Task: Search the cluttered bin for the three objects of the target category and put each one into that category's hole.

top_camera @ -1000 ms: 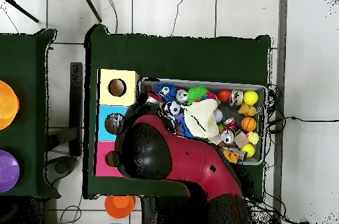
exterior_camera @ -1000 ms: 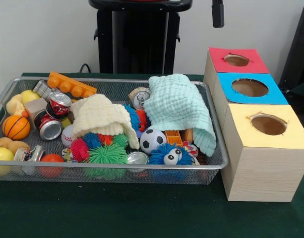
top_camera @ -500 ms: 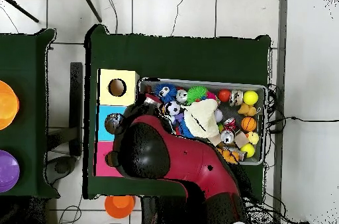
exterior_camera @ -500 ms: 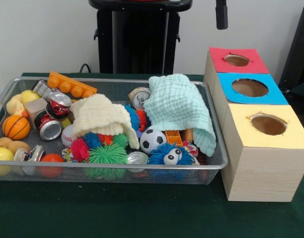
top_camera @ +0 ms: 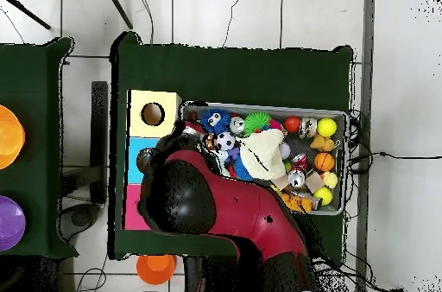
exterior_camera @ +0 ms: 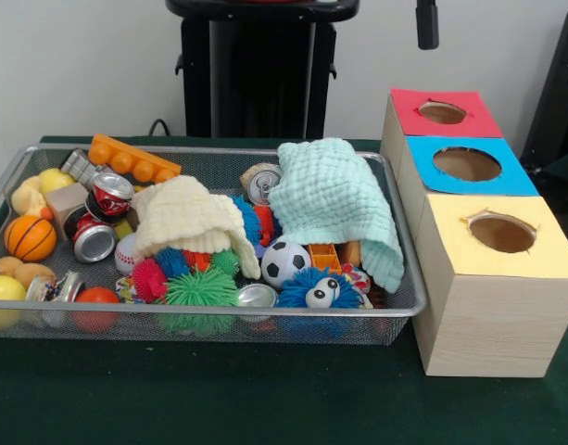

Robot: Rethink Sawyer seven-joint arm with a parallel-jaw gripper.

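We find no bottles showing in the cluttered bin (exterior_camera: 395,306); we judge they lie under the mint cloth (exterior_camera: 334,199) or the cream cloth (exterior_camera: 186,218), which drape over the toys. The blue-surround hole (exterior_camera: 467,164) sits open in the middle of the wooden box (exterior_camera: 487,315) on the bench (exterior_camera: 265,399). The front view shows only the end effector (exterior_camera: 427,23) as a dark tip above the box; we cannot tell whether it is released or clenched. Overhead, the red arm (top_camera: 233,211) hides the blue and red sections.

The green table (exterior_camera: 219,399) carries the wire basket (exterior_camera: 265,326) beside the wooden box (exterior_camera: 483,320).
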